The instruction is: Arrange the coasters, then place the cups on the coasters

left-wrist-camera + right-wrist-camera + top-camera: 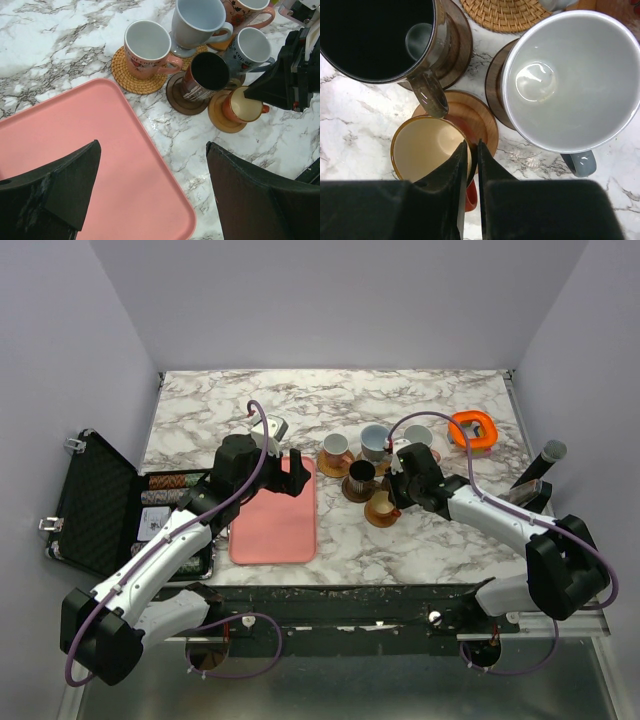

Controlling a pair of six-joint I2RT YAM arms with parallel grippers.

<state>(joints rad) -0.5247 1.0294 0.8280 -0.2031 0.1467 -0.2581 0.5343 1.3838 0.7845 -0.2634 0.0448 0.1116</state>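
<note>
- Flat pink rectangular tray [275, 525]: lies under my left gripper [152, 145], which waits with jaws wide.
- My right gripper [470, 150]: jaws nearly together astride the small orange glazed cup [427, 150] rim for seating. I cannot tell whether they pinch.
- Round light-wood coaster [480, 120]: under that cup.

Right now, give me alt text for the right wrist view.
The right claw straddles the rim of the small orange cup, which sits on a light wooden coaster. A black mug and a grey-white mug stand beyond it on dark coasters.
</note>
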